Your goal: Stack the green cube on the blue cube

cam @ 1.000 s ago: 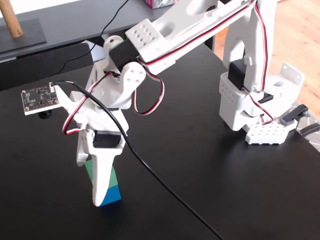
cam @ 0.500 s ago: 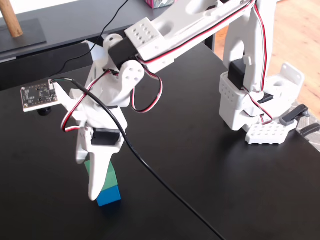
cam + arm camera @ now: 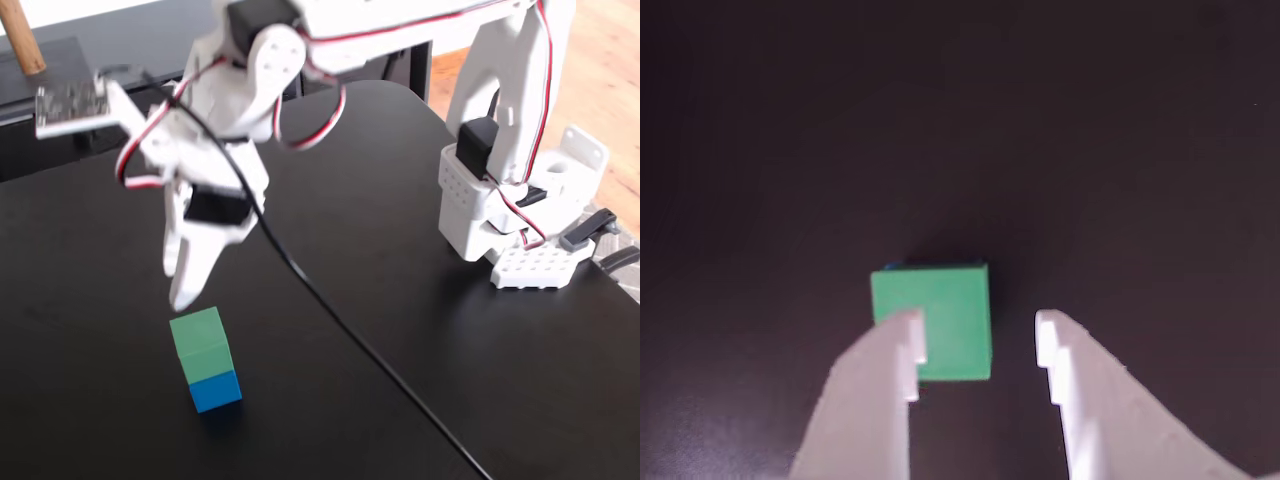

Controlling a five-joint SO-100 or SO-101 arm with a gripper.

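Wrist view hides blue cube [image 3: 216, 391] beneath green cube [image 3: 933, 320].

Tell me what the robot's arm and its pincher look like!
The arm is chunky white plastic with black motor blocks at its joints. Red, white and black wires loop along it, and one long black cable trails over the black table. The gripper has two white pointed fingers with little stepped notches. A small circuit board sticks out beside it.

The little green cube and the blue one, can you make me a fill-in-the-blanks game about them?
1. The small matte green cube sits on top of the small matte ____ cube.
2. The white two-finger gripper is ____, holding nothing.
3. The cubes stand on a ____ table.

Missing words: blue; open; black
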